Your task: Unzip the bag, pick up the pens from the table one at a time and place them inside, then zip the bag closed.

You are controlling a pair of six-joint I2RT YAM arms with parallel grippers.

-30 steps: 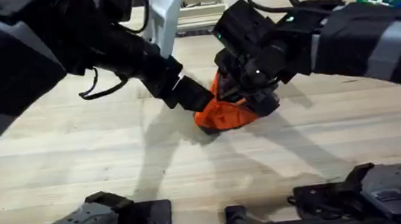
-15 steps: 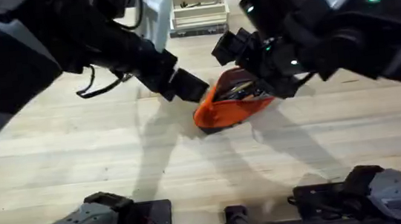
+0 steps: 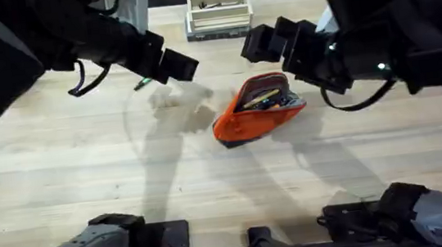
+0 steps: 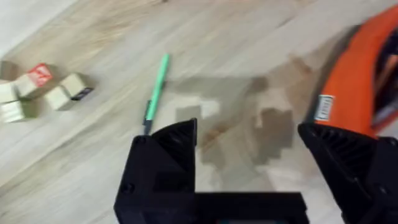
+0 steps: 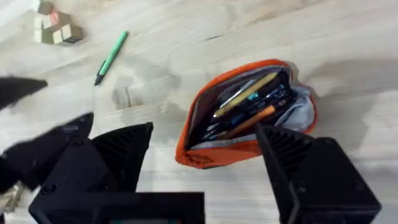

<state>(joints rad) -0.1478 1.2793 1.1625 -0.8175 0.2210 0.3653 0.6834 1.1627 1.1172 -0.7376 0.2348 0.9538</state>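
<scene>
The orange bag [image 3: 242, 124] lies unzipped on the table [image 3: 87, 179], its mouth gaping with several pens inside [image 5: 249, 99]. A green pen [image 4: 157, 92] with a dark tip lies on the wood to the bag's left [image 3: 143, 83] [image 5: 111, 57]. My left gripper [image 3: 178, 64] hovers open above the table between the green pen and the bag [image 4: 354, 87], holding nothing [image 4: 249, 146]. My right gripper [image 3: 266, 43] hangs open over the bag's far side, also holding nothing [image 5: 205, 155].
Small wooden blocks [image 4: 37, 90] [image 5: 56, 30] sit in a cluster beyond the green pen. A pale wooden organiser [image 3: 218, 13] stands at the table's far edge. Bare planks stretch in front of the bag.
Both grippers have let go of the bag and pulled away, the left toward the far left, the right upward. The bag now lies open with its contents exposed.
</scene>
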